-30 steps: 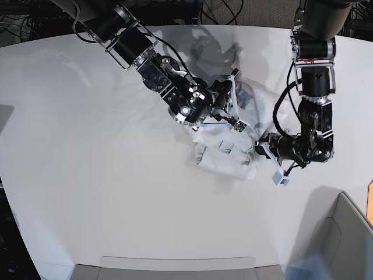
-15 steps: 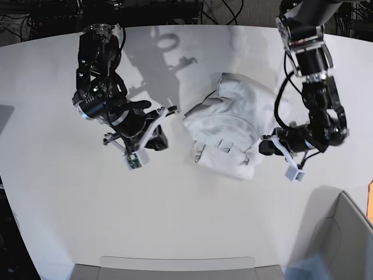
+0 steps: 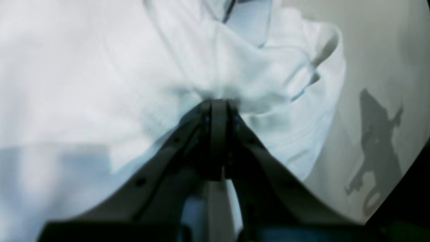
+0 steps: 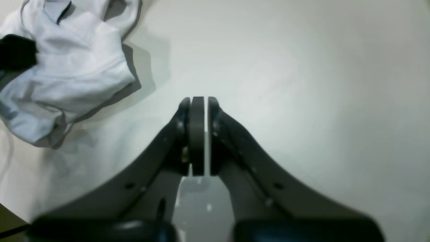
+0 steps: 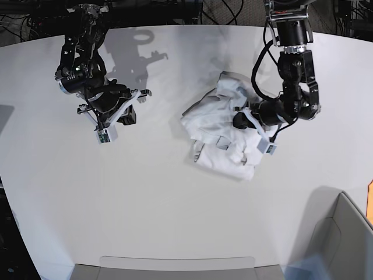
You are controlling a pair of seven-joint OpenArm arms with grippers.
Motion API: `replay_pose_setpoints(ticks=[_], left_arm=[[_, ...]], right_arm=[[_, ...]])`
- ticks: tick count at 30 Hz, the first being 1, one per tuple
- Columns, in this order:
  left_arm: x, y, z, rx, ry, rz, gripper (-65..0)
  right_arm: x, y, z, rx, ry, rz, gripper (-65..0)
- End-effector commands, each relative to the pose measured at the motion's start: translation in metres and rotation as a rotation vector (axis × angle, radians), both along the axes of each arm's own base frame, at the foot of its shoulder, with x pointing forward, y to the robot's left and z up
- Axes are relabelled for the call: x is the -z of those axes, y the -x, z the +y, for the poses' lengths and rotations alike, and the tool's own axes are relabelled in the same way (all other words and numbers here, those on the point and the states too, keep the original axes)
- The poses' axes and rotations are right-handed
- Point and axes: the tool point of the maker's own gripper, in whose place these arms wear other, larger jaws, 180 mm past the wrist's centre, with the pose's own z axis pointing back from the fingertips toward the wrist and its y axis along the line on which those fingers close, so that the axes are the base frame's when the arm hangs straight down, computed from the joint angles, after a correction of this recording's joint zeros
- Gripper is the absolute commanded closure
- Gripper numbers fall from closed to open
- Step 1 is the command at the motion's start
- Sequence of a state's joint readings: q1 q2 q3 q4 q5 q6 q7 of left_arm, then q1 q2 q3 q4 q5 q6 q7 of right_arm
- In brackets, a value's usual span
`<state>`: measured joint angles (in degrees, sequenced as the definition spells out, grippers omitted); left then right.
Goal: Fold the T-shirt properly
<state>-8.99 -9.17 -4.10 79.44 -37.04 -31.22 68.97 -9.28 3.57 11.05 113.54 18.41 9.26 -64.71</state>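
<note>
Left wrist view, nearest: left gripper (image 3: pixel 218 106) has its jaws pressed together, tips buried in a bunched fold of the T-shirt (image 3: pixel 235 74). Cloth puckers toward the tips, so it reads as pinching fabric, though blur hides the exact contact.

Right wrist view: right gripper (image 4: pixel 198 104) is pressed together on nothing, hanging over bare tabletop (image 4: pixel 302 84). The T-shirt (image 4: pixel 67 67) lies at the upper left of that view, well apart from the tips.

Base view: T-shirt (image 5: pixel 224 134) sits crumpled in a heap right of the tabletop (image 5: pixel 175 210) centre, not spread flat. Long axis of the heap runs diagonally, from upper left down past the left gripper (image 5: pixel 247 119) to a loose edge at lower right. Collar and tag not identifiable. Right gripper (image 5: pixel 113 119) is off toward the far left of the tabletop, with open surface between it and the heap.

Key relation: the left arm is on the cloth near its middle; the right arm is the distant one and must cross toward the heap's near-left edge to take a second hold.

Judgement: task is early; the garment needs spreading flat before any fold. Risk: pulling with one pinch only would drag the whole heap instead of opening it.
</note>
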Motion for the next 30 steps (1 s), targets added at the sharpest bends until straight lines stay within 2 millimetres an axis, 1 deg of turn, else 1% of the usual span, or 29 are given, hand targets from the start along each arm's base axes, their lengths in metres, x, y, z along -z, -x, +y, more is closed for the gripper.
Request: replay_pose_setpoints(ticks=[1,3,5,6,7,9,11,12,14,17,18,19,21,22,24,26,28,30], left_arm=[[-0.004,-0.012,-0.005,0.011,-0.008,-0.027,0.0],[0.009,-0.013,-0.004,-0.011,-0.007,-0.017,0.0],[0.027,-0.013,0.001,-0.050,-0.011,0.004,0.0],[0.036,-0.014,0.005,-0.065,-0.016,0.017,0.0],[0.039,-0.019,0.010,-0.075,-0.031,0.018,0.0],[0.044,-0.032,0.034,-0.118,-0.065,0.026,0.0],[0.054,-0.039,0.052,-0.176,-0.058,0.055,0.0],[0.057,-0.042,0.067,-0.212,-0.059,0.069,0.0],[0.057,-0.050,0.091,-0.257,-0.069,0.071,0.0],[0.050,-0.063,0.119,-0.296,-0.094,0.052,0.0],[0.045,-0.068,0.126,-0.301,-0.103,0.040,0.0],[0.040,-0.072,0.130,-0.303,-0.108,0.031,0.0],[0.033,-0.078,0.132,-0.305,-0.109,0.016,0.0],[0.026,-0.083,0.134,-0.308,-0.110,-0.008,0.0],[0.009,-0.093,0.134,-0.299,-0.125,-0.069,0.0],[-0.022,-0.107,0.135,-0.289,-0.147,-0.171,0.0],[-0.039,-0.105,0.134,-0.278,-0.170,-0.243,0.0],[-0.064,-0.103,0.145,-0.307,-0.193,-0.330,0.0]], right_arm=[[-0.012,-0.004,0.000,-0.006,-0.007,-0.050,-2.7],[-0.012,-0.002,0.000,-0.004,-0.005,-0.047,-2.7],[-0.014,0.000,0.000,-0.006,-0.004,-0.052,-2.7],[-0.012,0.003,0.000,-0.005,-0.003,-0.042,-2.7],[-0.010,0.006,-0.001,-0.005,-0.002,-0.036,-2.7],[-0.009,0.008,-0.005,-0.008,0.014,-0.034,-2.7],[-0.004,0.014,-0.009,-0.011,0.030,-0.017,-2.7],[-0.003,0.016,-0.010,-0.012,0.033,-0.013,-2.7],[0.000,0.019,-0.010,-0.012,0.033,-0.004,-2.7],[0.000,0.021,-0.009,-0.012,0.030,0.000,-2.7],[0.001,0.022,-0.009,-0.013,0.031,0.002,-2.7],[0.001,0.022,-0.009,-0.013,0.031,0.002,-2.7],[-0.002,0.021,-0.009,-0.014,0.031,-0.008,-2.7],[-0.004,0.020,-0.008,-0.014,0.031,-0.014,-2.7],[-0.006,0.018,-0.008,-0.017,0.032,-0.023,-2.7],[-0.010,0.015,-0.008,-0.027,0.038,-0.040,-2.7],[-0.014,0.013,-0.004,-0.081,0.056,-0.066,-2.7],[-0.017,0.013,0.001,-0.147,0.076,-0.099,-2.7]])
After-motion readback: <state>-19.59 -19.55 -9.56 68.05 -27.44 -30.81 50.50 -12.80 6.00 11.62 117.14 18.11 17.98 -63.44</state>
